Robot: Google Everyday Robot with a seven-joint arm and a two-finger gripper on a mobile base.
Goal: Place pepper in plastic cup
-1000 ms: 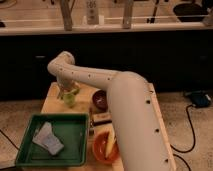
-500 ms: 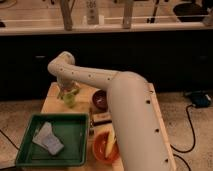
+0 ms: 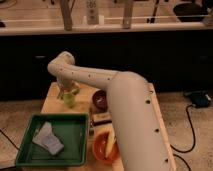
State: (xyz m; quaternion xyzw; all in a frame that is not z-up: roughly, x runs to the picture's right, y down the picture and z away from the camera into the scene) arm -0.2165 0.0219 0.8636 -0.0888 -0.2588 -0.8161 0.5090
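Note:
The lime-green plastic cup (image 3: pixel 69 96) stands on the wooden table (image 3: pixel 52 100) near its far left part. My gripper (image 3: pixel 67 89) hangs from the end of the white arm (image 3: pixel 100 80) right above the cup's rim. The pepper is hidden; I cannot tell whether it is in the gripper or in the cup. The arm's large white forearm covers the table's right side.
A dark maroon bowl (image 3: pixel 100 100) sits right of the cup. An orange bowl (image 3: pixel 104 146) with a yellowish item is at the front. A green tray (image 3: pixel 75 135) with a pale crumpled wrapper (image 3: pixel 47 139) lies front left. A small beige box (image 3: pixel 101 118) lies between the bowls.

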